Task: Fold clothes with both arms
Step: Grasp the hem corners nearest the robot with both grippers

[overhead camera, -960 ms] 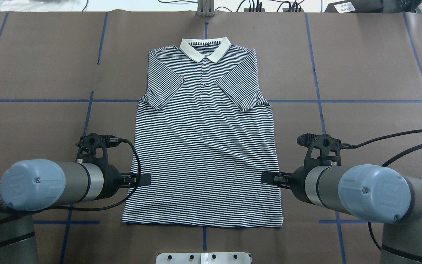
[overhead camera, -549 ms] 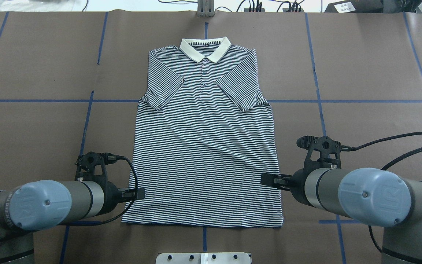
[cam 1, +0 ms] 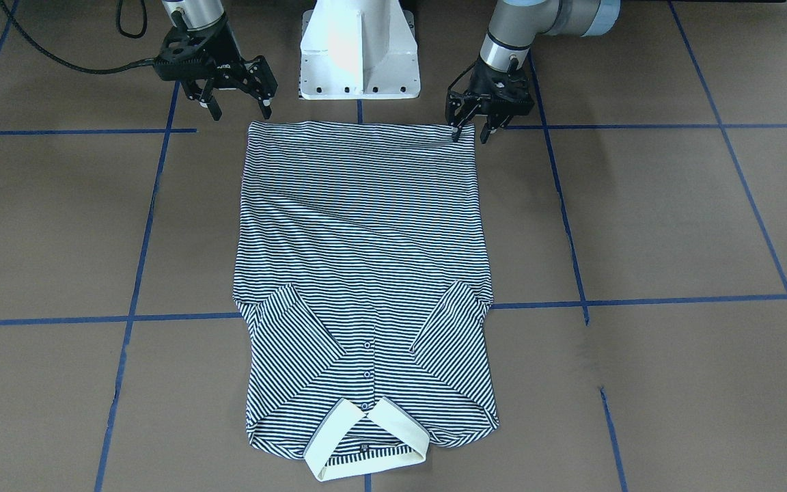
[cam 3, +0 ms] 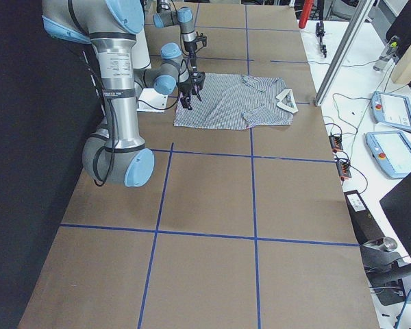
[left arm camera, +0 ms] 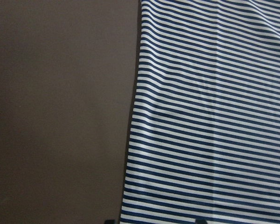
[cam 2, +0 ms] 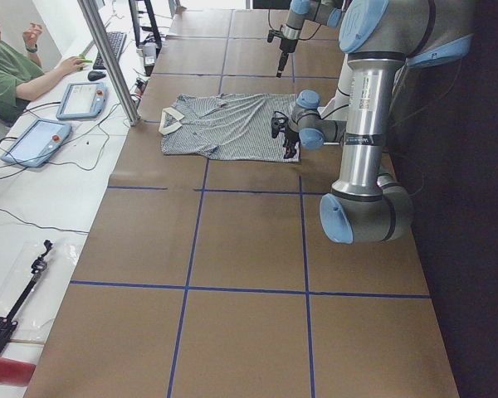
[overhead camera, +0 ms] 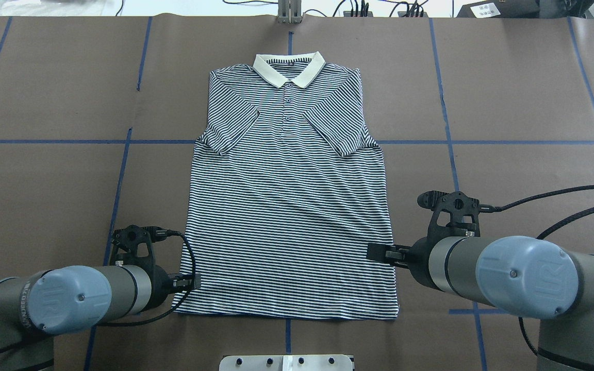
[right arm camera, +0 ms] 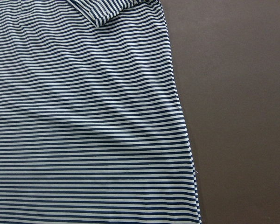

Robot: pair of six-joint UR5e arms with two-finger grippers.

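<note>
- While the polo shirt (overhead camera: pixel 286 206) lies flat and face up on the brown table (overhead camera: pixel 508 103), both grippers stand at its hem end, one near each bottom corner.
- On the left gripper (cam 1: pixel 470 131) the fingers are spread apart and hold nothing. The hem corner lies right under its tips, and I cannot tell whether they touch the cloth.
- Seen from that gripper's wrist camera, the shirt's side edge runs up the frame, with striped cloth to its right and bare table to its left.
- On the right gripper (cam 1: pixel 240 113) the fingers are wide apart and hold nothing. The other hem corner lies just below and beside it.
- Seen from its wrist camera, striped cloth fills the left and bare table the right, with a folded-in sleeve (right arm camera: pixel 116 9) ahead at the top.
- The cream collar (overhead camera: pixel 289 69) is at the shirt's end farthest from both grippers.
- The white pedestal base (cam 1: pixel 359 48) sits between the two grippers, just behind the hem.
</note>
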